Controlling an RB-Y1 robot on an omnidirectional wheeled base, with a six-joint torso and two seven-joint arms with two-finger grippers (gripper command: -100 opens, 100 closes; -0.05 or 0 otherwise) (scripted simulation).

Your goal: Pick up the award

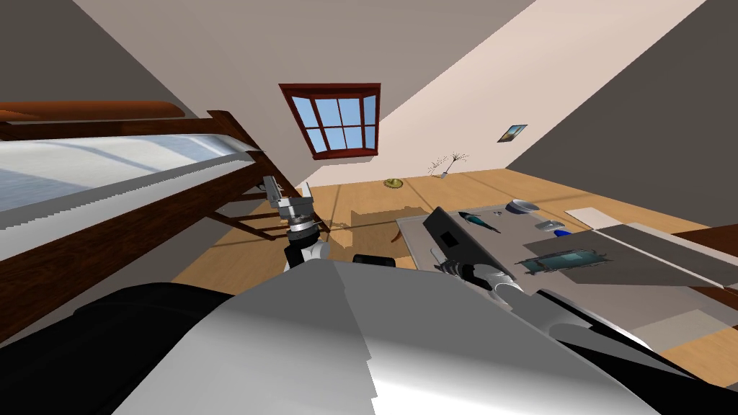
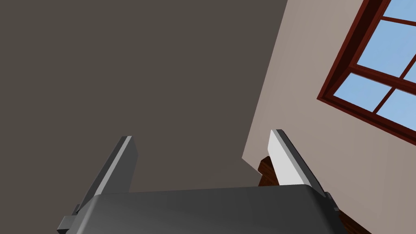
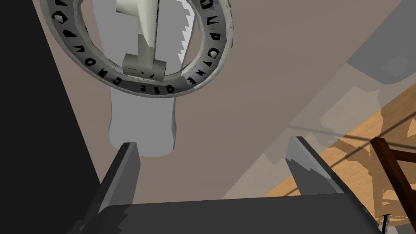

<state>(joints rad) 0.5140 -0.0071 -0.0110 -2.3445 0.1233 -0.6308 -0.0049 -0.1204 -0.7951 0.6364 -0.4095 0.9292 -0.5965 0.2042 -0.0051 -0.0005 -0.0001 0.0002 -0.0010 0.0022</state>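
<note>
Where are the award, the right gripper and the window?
award (image 3: 144, 65): right wrist view, on the small block inside its lettered ring.
right gripper (image 3: 214, 142): right wrist view, midway between its open fingertips.
window (image 1: 339, 124): head view, on the middle of its panes.

Award (image 3: 142, 87) prob. on table (image 1: 620, 295); bed (image 1: 108, 180) L.

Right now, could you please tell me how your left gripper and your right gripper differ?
The right gripper has the award, with its lettered ring, just ahead of its fingers; the left gripper has nothing near its own. The left gripper is raised beside the wooden bed frame, while the right gripper sits lower, by the grey table. Both have their fingers open and hold nothing.
</note>
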